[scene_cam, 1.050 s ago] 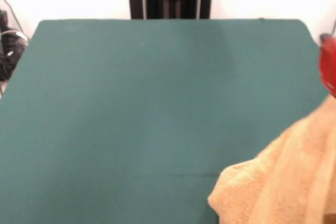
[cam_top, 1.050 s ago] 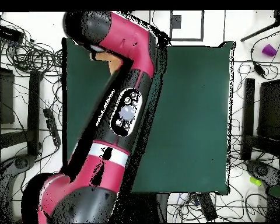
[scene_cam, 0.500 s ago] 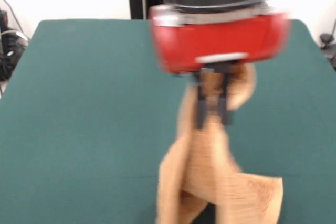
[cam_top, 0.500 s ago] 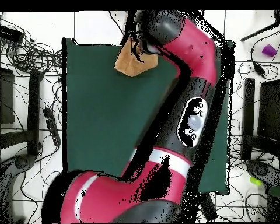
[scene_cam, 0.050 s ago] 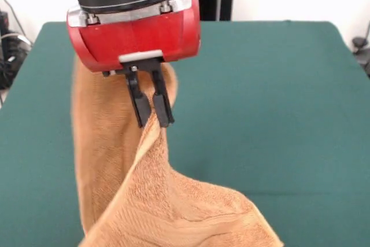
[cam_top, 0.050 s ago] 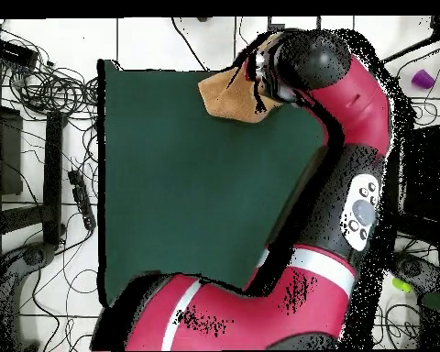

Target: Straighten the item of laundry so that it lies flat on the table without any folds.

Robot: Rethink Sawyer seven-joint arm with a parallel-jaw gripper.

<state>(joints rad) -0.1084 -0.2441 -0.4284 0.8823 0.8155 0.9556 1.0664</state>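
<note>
Two views, front first.
Front, gripper [scene_cam, 0.050 s ago: 155, 118]: black fingers hang from a red and black wrist at about 10 o'clock in the picture; the jaws stand narrow, pinched on a ridge of the towel.
Front, towel [scene_cam, 0.050 s ago: 167, 201]: orange-tan terry, lifted and hanging from the fingers; one part drapes down at 8 o'clock behind and beside the fingers, the other spreads in a bunched, folded mass toward 6 o'clock and runs off the bottom edge. Not flat.
Front, table [scene_cam, 0.050 s ago: 272, 96]: dark green cloth, bare from 12 to 4 o'clock; a faint seam runs across it low in the picture.
Front, writing: none readable on wrist, towel or table.
Overhead, arm [cam_top, 0.050 s ago: 352, 183]: red and black, curving from 6 o'clock up the side at 3 o'clock to its black end near 1 o'clock.
Overhead, gripper: hidden under the arm's end; jaws cannot be told from here.
Overhead, towel [cam_top, 0.050 s ago: 225, 95]: a tan, pointed patch at about 12 o'clock, over the table's top edge area, touching the arm's end.
Overhead, table [cam_top, 0.050 s ago: 178, 183]: green, filling the middle; cables lie on the floor round it.
Overhead, writing: none readable; pale buttons on the arm at 3 o'clock carry no legible marks.
</note>
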